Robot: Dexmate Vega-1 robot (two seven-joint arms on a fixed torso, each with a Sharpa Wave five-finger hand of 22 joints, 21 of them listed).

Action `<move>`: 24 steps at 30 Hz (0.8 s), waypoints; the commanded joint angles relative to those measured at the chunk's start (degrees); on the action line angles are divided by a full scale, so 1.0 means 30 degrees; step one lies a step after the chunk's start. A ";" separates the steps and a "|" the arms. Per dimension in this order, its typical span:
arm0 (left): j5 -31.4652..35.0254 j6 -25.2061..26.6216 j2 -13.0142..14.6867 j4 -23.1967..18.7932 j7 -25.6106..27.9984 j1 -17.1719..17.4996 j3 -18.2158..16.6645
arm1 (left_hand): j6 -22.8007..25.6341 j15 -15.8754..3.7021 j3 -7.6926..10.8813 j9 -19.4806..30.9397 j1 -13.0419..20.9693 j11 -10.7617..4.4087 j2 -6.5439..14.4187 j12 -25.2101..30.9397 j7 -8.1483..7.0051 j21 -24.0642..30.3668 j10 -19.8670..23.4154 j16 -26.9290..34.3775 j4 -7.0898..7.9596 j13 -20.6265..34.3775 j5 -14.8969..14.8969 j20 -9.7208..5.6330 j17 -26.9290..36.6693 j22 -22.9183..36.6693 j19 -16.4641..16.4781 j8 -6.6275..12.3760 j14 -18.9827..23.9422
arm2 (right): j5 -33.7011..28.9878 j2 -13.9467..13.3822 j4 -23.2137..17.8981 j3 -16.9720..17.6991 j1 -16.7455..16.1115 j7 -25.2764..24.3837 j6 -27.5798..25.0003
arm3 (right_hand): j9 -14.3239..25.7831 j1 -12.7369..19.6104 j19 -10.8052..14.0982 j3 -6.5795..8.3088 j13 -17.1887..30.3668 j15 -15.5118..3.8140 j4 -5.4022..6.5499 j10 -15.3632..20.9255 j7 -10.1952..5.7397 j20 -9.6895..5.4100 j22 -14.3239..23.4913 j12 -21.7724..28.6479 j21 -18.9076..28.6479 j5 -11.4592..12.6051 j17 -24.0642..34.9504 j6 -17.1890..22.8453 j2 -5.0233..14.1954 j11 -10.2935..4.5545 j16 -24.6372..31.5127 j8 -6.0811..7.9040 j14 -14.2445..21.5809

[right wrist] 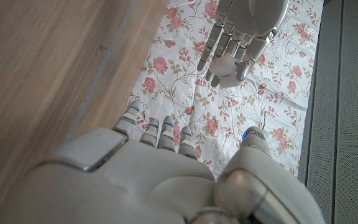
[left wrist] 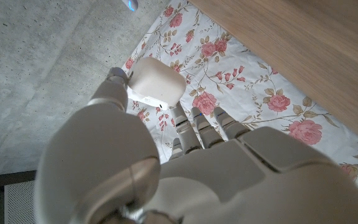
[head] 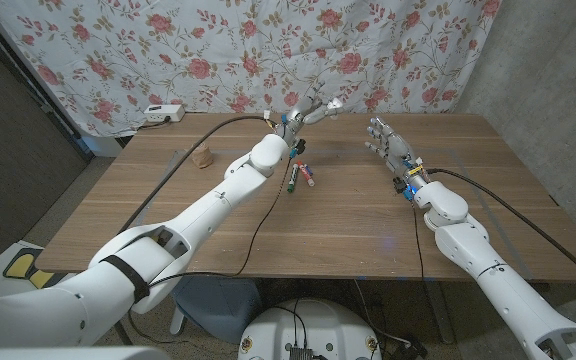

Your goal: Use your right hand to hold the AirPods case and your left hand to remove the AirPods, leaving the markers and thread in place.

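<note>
**A:** Where do things stand with your hands?

**B:** Your left hand (left wrist: 185, 168) is lifted over the far middle of the table (head: 368, 215), pinching the AirPods case (left wrist: 157, 84) between thumb and fingertips. Your right hand (head: 388, 140) is raised to the right of it, fingers spread, holding nothing.

**A:** How will the case handle?

**B:** I'd judge it light, hard and slick, so it could squirt out of a loose pinch. Take it low on the body with your right hand, leaving the lid free.

**A:** And its look?

**B:** A small, white, rounded box; I can't tell whether the lid is shut. The markers (head: 301, 175) lie below on the table, nearer you.
</note>
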 commanded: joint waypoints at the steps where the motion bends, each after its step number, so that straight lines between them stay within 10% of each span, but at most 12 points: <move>1: -0.0790 -0.0290 0.0005 -0.0120 -0.0214 0.0284 -0.0226 | -0.0096 0.0069 -0.0100 0.0102 0.0070 -0.1219 0.0220 0.0053 0.0135 -0.0020 0.1170 -0.0076 0.0044 0.0077 0.0066 0.0084 0.0066 0.0060 0.0005 -0.0057 -0.0048 | -0.0685 -0.0459 -0.1399 -0.0460 -0.0520 -0.1367 -0.0324 | 0.0079 0.0321 -0.0046 0.0185 0.0086 -0.0123 -0.0042 0.0297 -0.0137 0.0181 0.0047 0.0143 -0.0009 -0.0042 0.0031 -0.0120 0.0057 -0.0036 0.0131 0.0036 -0.0128; 14: -0.0798 0.0197 -0.0117 -0.0937 0.1096 0.0873 -0.0541 | 0.0401 0.0018 -0.0340 0.0100 -0.0109 -0.1192 0.0123 0.0199 0.0034 0.0063 0.1542 0.0042 0.0107 0.0123 0.0034 0.0055 0.0059 0.0061 0.0201 0.0101 0.0221 | -0.1965 -0.0771 -0.2090 -0.0946 -0.0898 -0.3056 0.0115 | 0.0080 0.0907 0.0038 0.0506 0.0157 -0.0234 -0.0300 0.0518 -0.0428 0.0056 0.0043 0.0204 0.0031 0.0018 0.0034 -0.0280 0.0254 -0.0139 0.0181 0.0018 -0.0074; 24: -0.1856 0.0141 -0.0419 -0.0369 0.0329 0.0696 -0.0601 | 0.0537 0.0014 -0.0454 0.0097 -0.0166 -0.1197 0.0099 0.0239 0.0096 0.0058 0.1646 0.0059 0.0119 0.0149 0.0031 0.0069 0.0057 0.0063 0.0232 0.0094 0.0322 | -0.4153 -0.0807 -0.1693 -0.1677 -0.0703 -0.5316 0.0866 | 0.0090 0.3395 0.0570 0.1628 0.0286 -0.1124 -0.0854 0.1188 -0.1325 -0.0602 0.0028 0.0302 0.0140 0.0200 0.0021 -0.2241 0.0508 -0.0858 0.0452 -0.0079 0.0624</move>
